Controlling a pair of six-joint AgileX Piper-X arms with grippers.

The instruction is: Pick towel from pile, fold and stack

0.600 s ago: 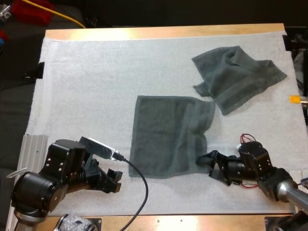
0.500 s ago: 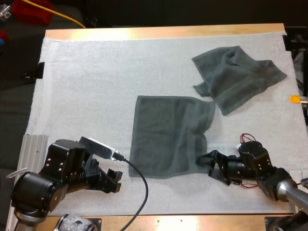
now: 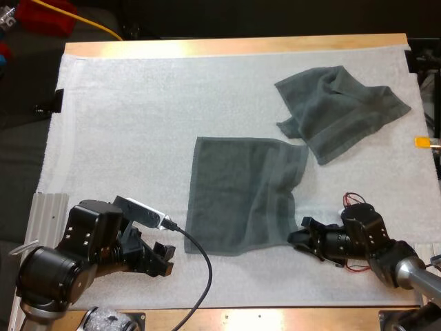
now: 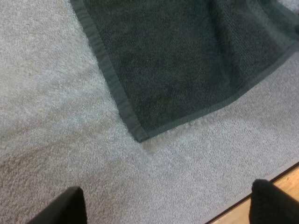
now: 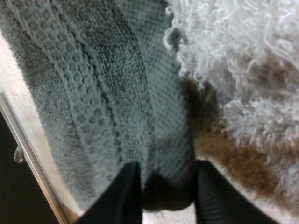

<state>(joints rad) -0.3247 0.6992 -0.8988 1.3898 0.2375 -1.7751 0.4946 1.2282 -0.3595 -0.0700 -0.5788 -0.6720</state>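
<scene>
A flat dark grey-green towel lies spread on the middle of the white mat. My right gripper is at its near right corner, and in the right wrist view the fingers press the towel's edge from both sides. My left gripper hangs open above the mat, short of the towel's near left corner, with nothing between its fingers. A crumpled towel lies at the far right.
The mat's near edge and the wooden table rim run close beside my left gripper. A ribbed metal plate lies at the mat's near left. Bare mat spreads over the left half.
My right gripper's fingers have drawn together on the flat towel's near right corner. The left arm and both towels have not moved.
</scene>
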